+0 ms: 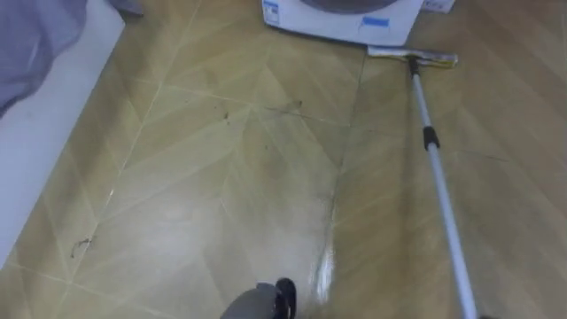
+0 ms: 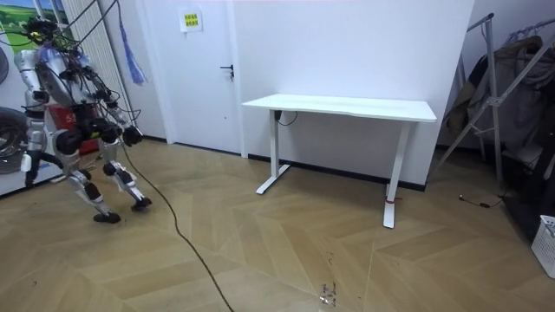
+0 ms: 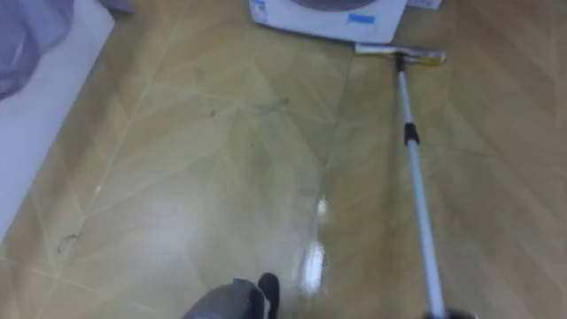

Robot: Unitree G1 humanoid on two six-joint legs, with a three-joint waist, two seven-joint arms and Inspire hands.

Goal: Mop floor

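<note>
Mop (image 1: 438, 177) looks light but long, its head (image 1: 413, 57) far from the fingers by the washer (image 1: 341, 19), slick stiff pole (image 1: 450, 230) wants a high grip, can't tell how the fingers sit.

There is one mop (image 1: 440, 190), one white appliance (image 1: 345, 18), probably a washing machine, one bed (image 1: 44, 115) with one grey cloth (image 1: 35, 35), one table (image 2: 347, 108), one door (image 2: 208, 69) and one clothes rack (image 2: 492, 87).
</note>
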